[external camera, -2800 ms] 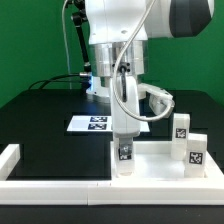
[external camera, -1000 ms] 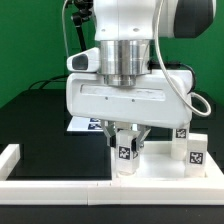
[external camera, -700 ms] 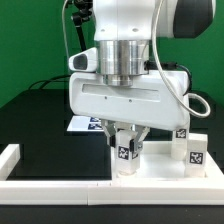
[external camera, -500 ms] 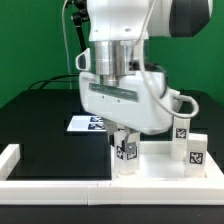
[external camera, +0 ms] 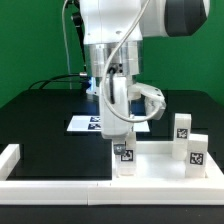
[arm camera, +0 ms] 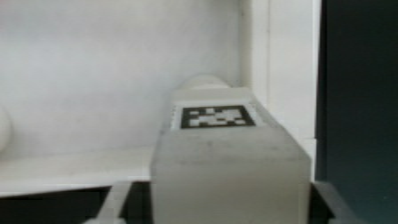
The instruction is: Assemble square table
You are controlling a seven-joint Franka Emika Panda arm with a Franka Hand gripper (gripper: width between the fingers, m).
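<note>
My gripper (external camera: pixel 122 143) is closed on a leg (external camera: pixel 124 157), standing it upright at the slab's (external camera: pixel 160 166) near corner. Two more legs (external camera: pixel 182 127) (external camera: pixel 196 151) stand along the slab's right side; a fourth is unseen. Most assembly is done.

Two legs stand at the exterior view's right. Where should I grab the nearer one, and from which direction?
Grip the nearer leg from straight above, jaws across its upper side faces. It stands upright on the tabletop slab, apart from the other leg, so its top looks unobstructed.

far tool (external camera: pixel 124 143) fingertip hidden behind the leg (external camera: pixel 125 157).
</note>
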